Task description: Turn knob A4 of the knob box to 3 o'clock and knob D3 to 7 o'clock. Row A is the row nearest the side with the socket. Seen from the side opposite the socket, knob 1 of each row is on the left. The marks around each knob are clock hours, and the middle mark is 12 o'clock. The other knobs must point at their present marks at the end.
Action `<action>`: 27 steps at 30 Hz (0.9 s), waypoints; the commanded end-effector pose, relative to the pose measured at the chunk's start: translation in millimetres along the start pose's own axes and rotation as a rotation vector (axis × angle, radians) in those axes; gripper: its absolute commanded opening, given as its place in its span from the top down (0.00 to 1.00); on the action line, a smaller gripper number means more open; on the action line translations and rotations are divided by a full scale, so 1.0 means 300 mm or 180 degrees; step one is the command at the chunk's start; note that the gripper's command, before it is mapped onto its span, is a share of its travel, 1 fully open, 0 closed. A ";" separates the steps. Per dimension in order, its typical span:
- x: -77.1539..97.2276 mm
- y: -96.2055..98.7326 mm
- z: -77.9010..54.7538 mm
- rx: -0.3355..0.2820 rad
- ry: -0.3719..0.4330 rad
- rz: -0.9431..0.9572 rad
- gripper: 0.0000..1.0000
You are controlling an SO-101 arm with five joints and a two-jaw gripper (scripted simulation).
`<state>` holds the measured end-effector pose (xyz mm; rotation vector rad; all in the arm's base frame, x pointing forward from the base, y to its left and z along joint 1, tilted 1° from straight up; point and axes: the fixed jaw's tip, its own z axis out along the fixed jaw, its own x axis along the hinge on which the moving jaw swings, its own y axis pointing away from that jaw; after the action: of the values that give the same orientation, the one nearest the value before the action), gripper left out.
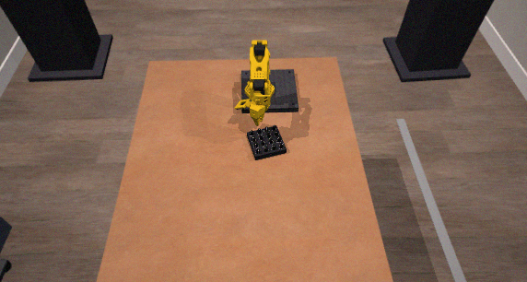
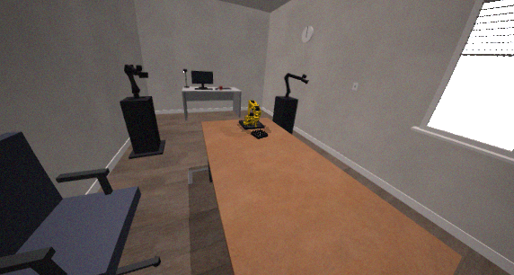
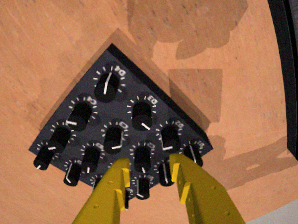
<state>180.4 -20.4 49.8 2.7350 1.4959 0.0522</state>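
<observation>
The black knob box (image 1: 271, 155) (image 2: 259, 137) (image 3: 131, 80) lies on the table in front of the arm, turned at an angle in the wrist view. Knob D3 (image 3: 142, 113) shows in its upper part, its white line pointing to the lower right of that view. Knob A4 (image 3: 43, 157) is at the box's left corner, its line pointing to the lower left. My gripper (image 3: 151, 164) (image 1: 258, 123) is slightly open, with nothing held. Its fingertips hang above the box's lower part in the wrist view, away from both knobs, and cover part of rows A and B. The socket cannot be made out.
The table (image 1: 221, 206) (image 2: 310, 201) carries the arm's black base plate (image 1: 287, 88) behind the box. Knob D4 (image 3: 106, 84) and knob D2 (image 3: 170, 136) stand beside D3. Knob A3 (image 3: 71, 174) and knob B4 (image 3: 60, 137) stand beside A4.
</observation>
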 end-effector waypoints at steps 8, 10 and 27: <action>0.024 0.058 -0.010 0.0066 -0.0031 -0.0003 0.90; 0.024 0.058 -0.010 0.0066 -0.0031 -0.0003 0.90; 0.106 0.220 -0.003 0.0035 -0.0016 -0.0003 0.90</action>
<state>250.0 -27.0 54.9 2.7217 1.4886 0.0850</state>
